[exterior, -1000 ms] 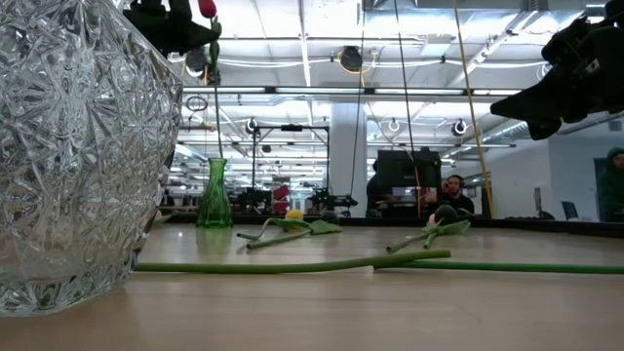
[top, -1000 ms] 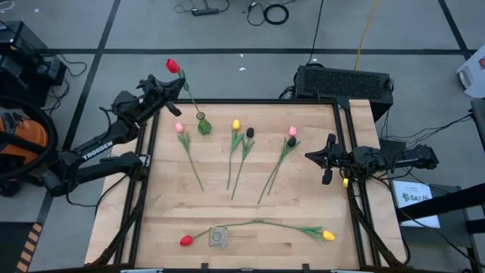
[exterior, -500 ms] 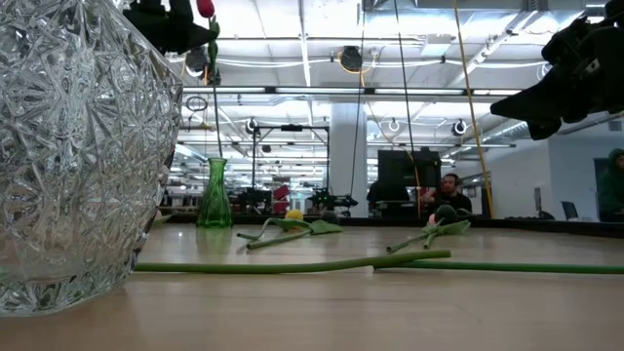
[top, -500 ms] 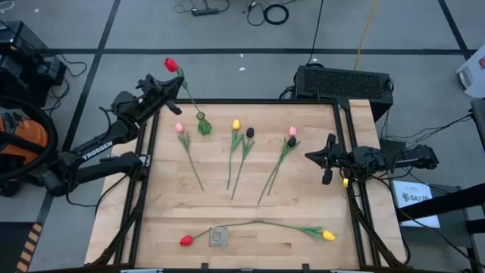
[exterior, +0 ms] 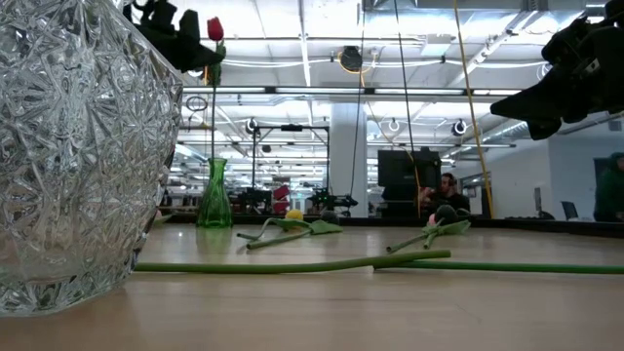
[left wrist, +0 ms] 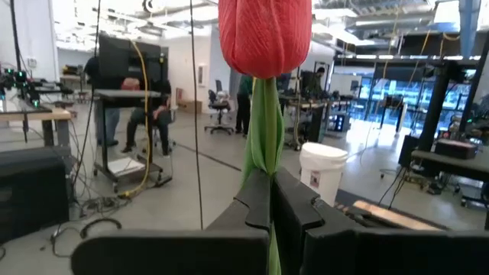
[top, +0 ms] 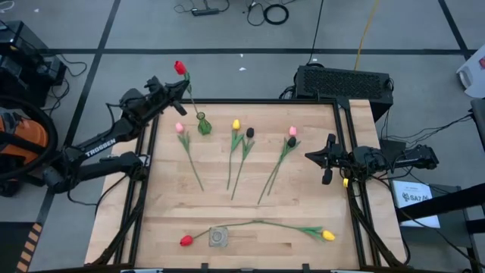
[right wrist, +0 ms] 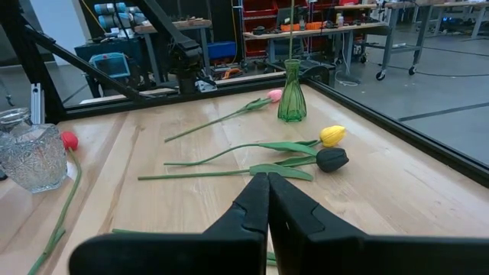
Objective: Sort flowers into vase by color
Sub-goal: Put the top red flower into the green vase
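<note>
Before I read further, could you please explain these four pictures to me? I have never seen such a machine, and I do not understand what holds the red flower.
These are two dark robot arms at a wooden table. One picture looks down from above, one looks level across the tabletop, and two come from cameras on the arms' wrists. The left gripper, fingers shut, holds a red artificial tulip by its green stem above the small green glass vase at the table's far edge. The right gripper, shut and empty, waits over the right side. Pink, yellow, red and dark tulips lie flat on the wood. A clear cut-glass vase stands near the front edge.
</note>
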Controlling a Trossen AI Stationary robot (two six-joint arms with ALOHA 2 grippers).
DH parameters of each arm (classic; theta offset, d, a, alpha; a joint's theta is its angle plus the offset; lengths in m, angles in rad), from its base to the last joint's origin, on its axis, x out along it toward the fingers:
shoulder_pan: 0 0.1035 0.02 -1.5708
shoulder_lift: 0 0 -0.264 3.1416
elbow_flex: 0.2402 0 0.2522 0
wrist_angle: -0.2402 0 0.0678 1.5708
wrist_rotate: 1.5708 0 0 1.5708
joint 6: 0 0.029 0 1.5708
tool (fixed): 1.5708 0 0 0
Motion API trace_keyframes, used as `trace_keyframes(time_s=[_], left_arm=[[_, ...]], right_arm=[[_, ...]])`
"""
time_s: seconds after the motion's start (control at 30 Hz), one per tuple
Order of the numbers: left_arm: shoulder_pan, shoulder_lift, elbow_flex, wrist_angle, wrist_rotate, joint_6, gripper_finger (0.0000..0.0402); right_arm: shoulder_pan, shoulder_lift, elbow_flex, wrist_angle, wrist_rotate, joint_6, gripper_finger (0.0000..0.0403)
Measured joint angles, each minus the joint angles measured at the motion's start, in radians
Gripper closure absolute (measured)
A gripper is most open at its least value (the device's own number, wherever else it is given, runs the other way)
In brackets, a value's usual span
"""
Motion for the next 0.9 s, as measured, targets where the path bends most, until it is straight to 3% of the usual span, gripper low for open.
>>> trace_keyframes(time_s=[0.5,0.73,0.9], left_arm=[[-0.024,0.164,-0.002,0.018,0.0,0.058,0.0402],[-0.042,0.176,-0.127,0.253,-0.027,0.051,0.0402],[-0.042,0.176,-0.182,0.279,-0.031,0.016,0.0395]], right_arm=[[0.0,0.0,0.0,0.0,0.0,0.0,0.0403],[0.0,0.0,0.0,0.0,0.0,0.0,0.0403],[0.0,0.0,0.0,0.0,0.0,0.0,0.0403]])
